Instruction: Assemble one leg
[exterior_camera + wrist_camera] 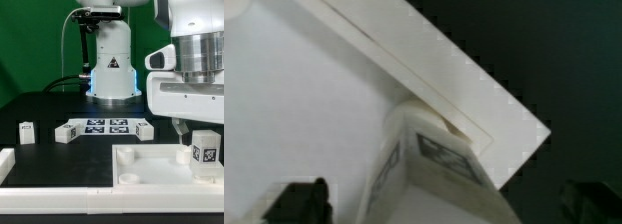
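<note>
The leg (204, 150) stands upright in the corner of the big white tray (140, 170), likely seated in its socket. The gripper (192, 128) hangs just above it with fingers spread, pinching nothing. Beyond the tray lie the marker board (105, 127) and 3 spare legs (27, 131), none blocking.

White arm (196, 60) with grey wrist block, black cable, glowing blue ring at its base (112, 85).

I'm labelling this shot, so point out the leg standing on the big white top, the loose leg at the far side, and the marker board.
standing leg (205, 152), exterior view, tagged face
loose leg (27, 131), exterior view, front face
marker board (103, 127), exterior view, middle tags
</note>
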